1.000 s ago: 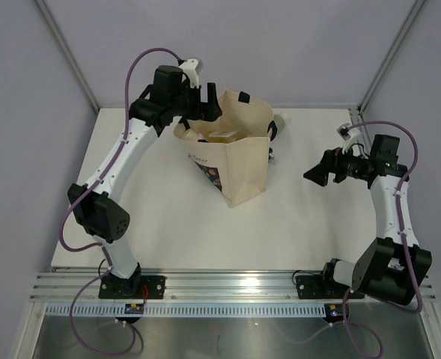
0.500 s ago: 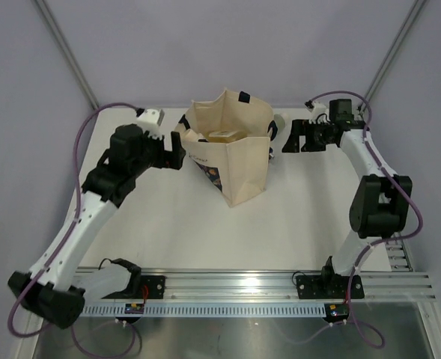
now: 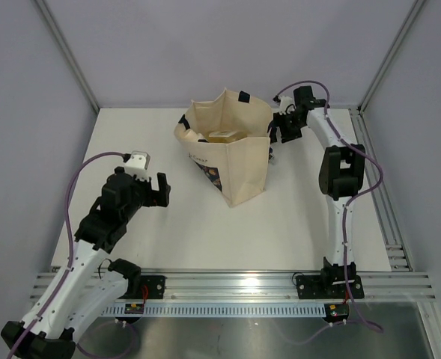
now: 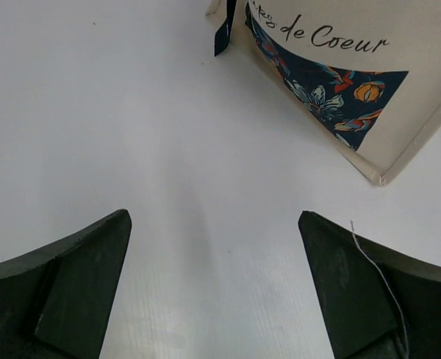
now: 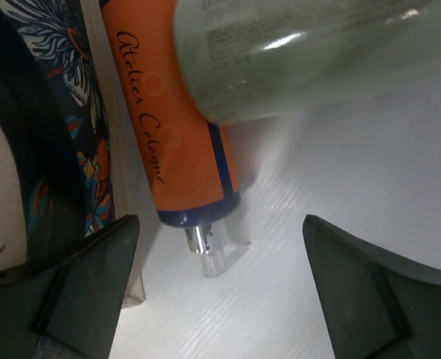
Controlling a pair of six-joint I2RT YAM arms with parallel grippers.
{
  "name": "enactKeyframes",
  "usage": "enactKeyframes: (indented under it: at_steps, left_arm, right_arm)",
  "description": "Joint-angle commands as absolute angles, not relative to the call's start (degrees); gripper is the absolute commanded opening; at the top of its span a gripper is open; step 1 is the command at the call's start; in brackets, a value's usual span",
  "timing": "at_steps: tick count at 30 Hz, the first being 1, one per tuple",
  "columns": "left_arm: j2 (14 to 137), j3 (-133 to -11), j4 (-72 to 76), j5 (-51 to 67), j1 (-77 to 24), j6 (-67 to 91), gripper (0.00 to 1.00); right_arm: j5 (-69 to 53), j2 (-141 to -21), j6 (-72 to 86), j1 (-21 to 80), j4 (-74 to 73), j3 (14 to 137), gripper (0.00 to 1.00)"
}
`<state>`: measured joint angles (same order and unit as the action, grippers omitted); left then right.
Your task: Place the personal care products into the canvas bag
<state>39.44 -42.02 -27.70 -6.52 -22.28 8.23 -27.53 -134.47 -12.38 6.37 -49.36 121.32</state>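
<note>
The right end effector (image 3: pixel 282 129) hangs at the canvas bag's (image 3: pixel 239 168) right side, fingers spread wide and gripping nothing. Between them lie an orange Atelier Cologne bottle (image 5: pixel 171 127), flat on the desk (image 3: pixel 175 232) against the bag's printed wall, and a sage-green bottle (image 5: pixel 302 52) that seems to lie over it.

The green one looks the wiser first pick. Straddle its round body near mid-length and close squarely so it cannot roll. Lift it well above the rim before crossing to the open mouth, since brushing the soft wall could tip the bag.

The left end effector (image 4: pixel 213 224) hovers at the bag's 8 o'clock, also spread and empty.

Count: one bag, two bottles outside it, at least one pale product (image 3: pixel 224 136) inside, and two arms. Any other products are hidden.
</note>
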Motion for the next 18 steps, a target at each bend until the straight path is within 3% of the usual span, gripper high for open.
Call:
enactKeyframes:
  at_steps: [1, 8, 18]
  left_arm:
    - [36.4, -41.0, -25.0, -8.9, -22.1, 9.3, 0.99]
    - [36.2, -41.0, -25.0, -9.3, -22.1, 8.9, 0.99]
    - [36.4, -40.8, -24.4, -8.5, -22.1, 9.1, 0.99]
  right_arm:
    - [-23.8, -137.6, -15.4, 9.6, -52.7, 128.0, 1.0]
    - [-10.1, -143.6, -13.9, 14.1, -53.2, 135.6, 1.0]
    - [-6.0, -149.8, -14.2, 16.9, -61.0, 141.0, 0.99]
